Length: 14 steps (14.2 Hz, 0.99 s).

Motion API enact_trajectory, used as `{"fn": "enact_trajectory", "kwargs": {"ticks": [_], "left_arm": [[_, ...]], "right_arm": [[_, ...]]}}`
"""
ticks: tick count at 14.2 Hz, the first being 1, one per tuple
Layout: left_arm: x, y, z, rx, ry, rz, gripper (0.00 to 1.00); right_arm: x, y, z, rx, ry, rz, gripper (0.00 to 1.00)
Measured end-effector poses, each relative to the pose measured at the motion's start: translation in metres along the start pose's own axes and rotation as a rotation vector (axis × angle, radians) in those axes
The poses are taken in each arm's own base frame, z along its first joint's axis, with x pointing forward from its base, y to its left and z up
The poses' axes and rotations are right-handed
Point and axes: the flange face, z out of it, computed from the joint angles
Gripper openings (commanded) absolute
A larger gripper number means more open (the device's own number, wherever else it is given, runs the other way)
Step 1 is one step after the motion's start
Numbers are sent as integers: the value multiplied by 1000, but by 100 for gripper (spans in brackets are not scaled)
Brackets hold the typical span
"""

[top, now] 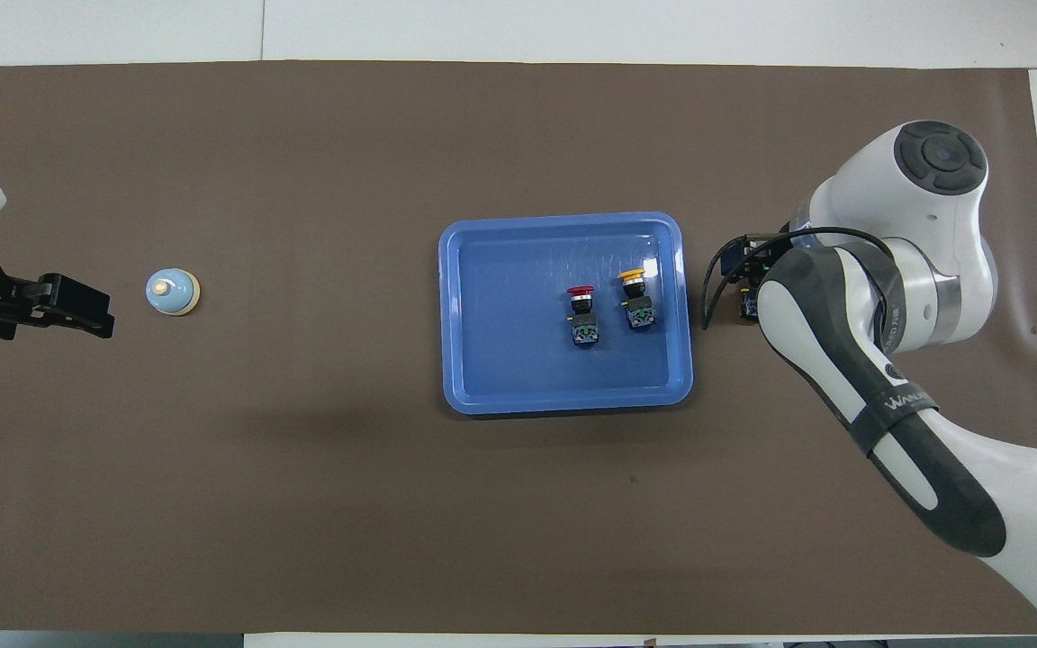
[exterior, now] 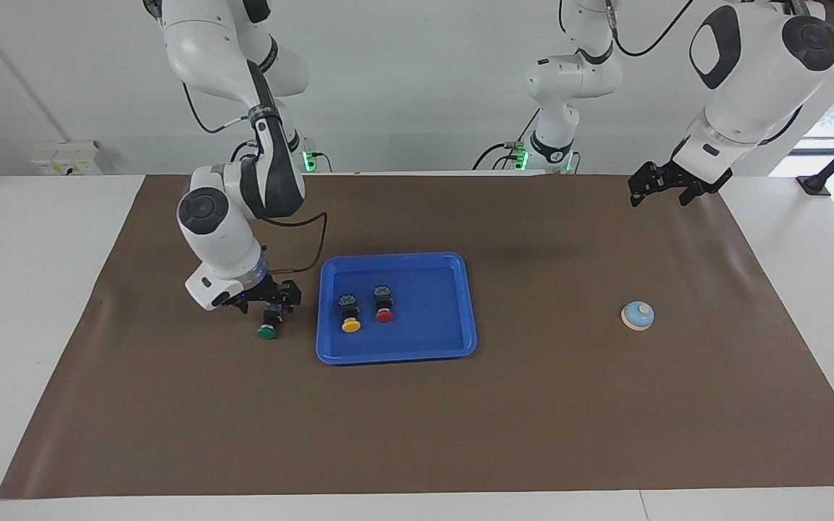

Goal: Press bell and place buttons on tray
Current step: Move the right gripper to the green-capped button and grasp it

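The blue tray lies mid-table. The yellow button and the red button lie on their sides in it. The green button is beside the tray, toward the right arm's end, low at the mat. My right gripper is open above its black body; in the overhead view the arm hides this button. The light-blue bell stands toward the left arm's end. My left gripper waits raised and open over the mat beside the bell.
A brown mat covers most of the white table. The right arm's elbow and forearm hang over the mat beside the tray.
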Motion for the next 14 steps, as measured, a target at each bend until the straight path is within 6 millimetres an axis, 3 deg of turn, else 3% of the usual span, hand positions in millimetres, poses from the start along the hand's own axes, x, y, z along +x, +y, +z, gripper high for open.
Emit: {"fn": "enact_trajectory", "kwargs": {"ticks": [5, 12, 14], "left_arm": [[0, 0, 0, 0, 0, 0, 100], [0, 0, 0, 0, 0, 0, 100], [0, 0, 0, 0, 0, 0, 100]], "right_arm": [[-7, 3, 15, -10, -28, 229, 100], [-13, 15, 40, -3, -17, 251, 100], [-14, 13, 46, 6, 5, 248, 96]]}}
